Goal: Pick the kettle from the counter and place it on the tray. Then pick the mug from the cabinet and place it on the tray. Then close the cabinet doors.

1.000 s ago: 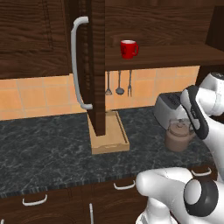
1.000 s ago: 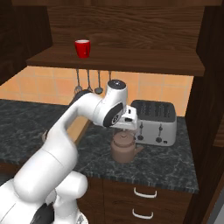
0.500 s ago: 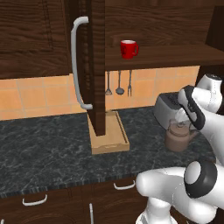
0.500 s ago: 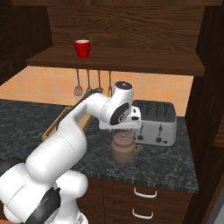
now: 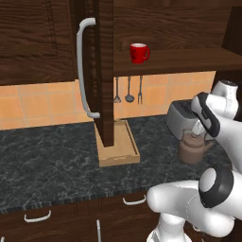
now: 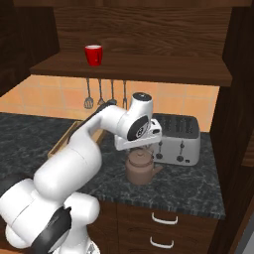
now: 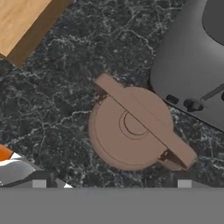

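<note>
Kettle [image 7: 131,129] on dark marbled counter [image 5: 47,165], beside toaster [image 6: 178,139]; tray [image 5: 118,153] apart.

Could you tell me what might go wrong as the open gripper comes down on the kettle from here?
1. The toaster stands close beside the kettle, so a finger of the gripper could clip it.
2. The kettle's handle is a thin strap lying diagonally in the hand view; poorly aligned jaws may slip off it.
3. The open cabinet door hangs over the tray, crowding the later placement.
</note>
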You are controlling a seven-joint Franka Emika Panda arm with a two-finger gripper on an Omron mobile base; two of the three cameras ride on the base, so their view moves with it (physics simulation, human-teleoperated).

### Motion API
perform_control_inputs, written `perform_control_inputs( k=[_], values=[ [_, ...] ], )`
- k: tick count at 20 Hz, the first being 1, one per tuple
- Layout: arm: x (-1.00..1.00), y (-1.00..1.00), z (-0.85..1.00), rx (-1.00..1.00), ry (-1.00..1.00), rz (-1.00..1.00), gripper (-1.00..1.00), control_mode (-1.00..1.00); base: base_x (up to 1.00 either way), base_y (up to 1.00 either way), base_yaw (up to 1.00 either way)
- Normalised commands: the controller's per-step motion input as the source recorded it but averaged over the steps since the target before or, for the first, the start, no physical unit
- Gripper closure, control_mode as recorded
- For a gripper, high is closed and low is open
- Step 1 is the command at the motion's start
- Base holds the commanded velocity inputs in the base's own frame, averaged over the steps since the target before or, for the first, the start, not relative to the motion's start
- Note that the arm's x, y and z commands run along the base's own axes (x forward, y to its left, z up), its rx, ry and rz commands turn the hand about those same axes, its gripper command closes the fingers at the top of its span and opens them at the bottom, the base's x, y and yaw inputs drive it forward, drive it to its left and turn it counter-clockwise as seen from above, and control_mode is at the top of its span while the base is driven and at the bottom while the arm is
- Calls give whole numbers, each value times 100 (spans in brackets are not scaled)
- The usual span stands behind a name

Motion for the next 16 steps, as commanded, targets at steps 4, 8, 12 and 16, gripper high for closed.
perform_control_inputs(
  k=[4,8,12,16],
  values=[
    [28,0,-10,-4,1,17,-100,-100,0,0,0],
    [36,0,-17,-2,1,15,-100,-100,0,0,0],
    [38,0,-19,-1,1,15,-100,-100,0,0,0],
    [35,-2,-21,0,5,13,-100,-100,0,0,0]
  ],
)
